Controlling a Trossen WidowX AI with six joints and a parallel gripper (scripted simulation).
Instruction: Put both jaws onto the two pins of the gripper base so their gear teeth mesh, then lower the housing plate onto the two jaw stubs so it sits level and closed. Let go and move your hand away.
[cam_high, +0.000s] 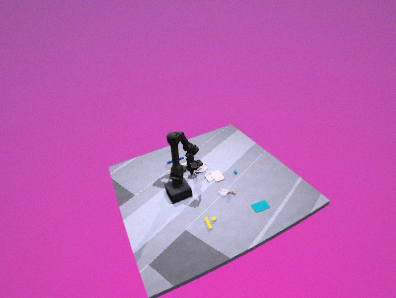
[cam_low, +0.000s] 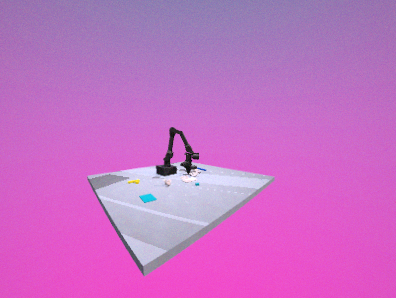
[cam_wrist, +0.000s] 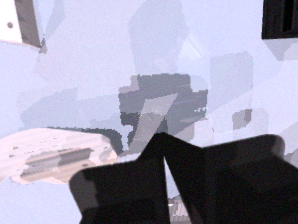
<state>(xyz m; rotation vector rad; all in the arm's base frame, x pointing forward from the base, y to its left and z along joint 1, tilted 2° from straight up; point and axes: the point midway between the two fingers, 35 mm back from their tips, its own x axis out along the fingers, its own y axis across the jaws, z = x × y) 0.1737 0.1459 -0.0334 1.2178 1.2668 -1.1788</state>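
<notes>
My gripper (cam_high: 193, 175) (cam_low: 188, 173) (cam_wrist: 159, 137) is shut and empty, pointing down low over the table. A pale part (cam_high: 202, 169) lies just beside it. A flat whitish piece (cam_high: 216, 175) (cam_low: 188, 179) lies a little farther out, and a small pale lumpy part (cam_high: 226, 192) (cam_low: 167, 182) lies apart from it. In the wrist view a pale rounded piece (cam_wrist: 60, 152) lies left of the fingertips, and a white block (cam_wrist: 10, 25) shows at the top left corner. Which of these are jaws, base or housing plate is too small to tell; pins and teeth cannot be made out.
A cyan plate (cam_high: 260, 206) (cam_low: 148, 198), a small cyan piece (cam_high: 235, 172) (cam_low: 197, 184), a yellow bar (cam_high: 208, 223), a small yellow piece (cam_high: 214, 219) and a blue bar (cam_low: 201, 169) lie around. The black arm base (cam_high: 178, 191) (cam_low: 166, 170) stands near the gripper.
</notes>
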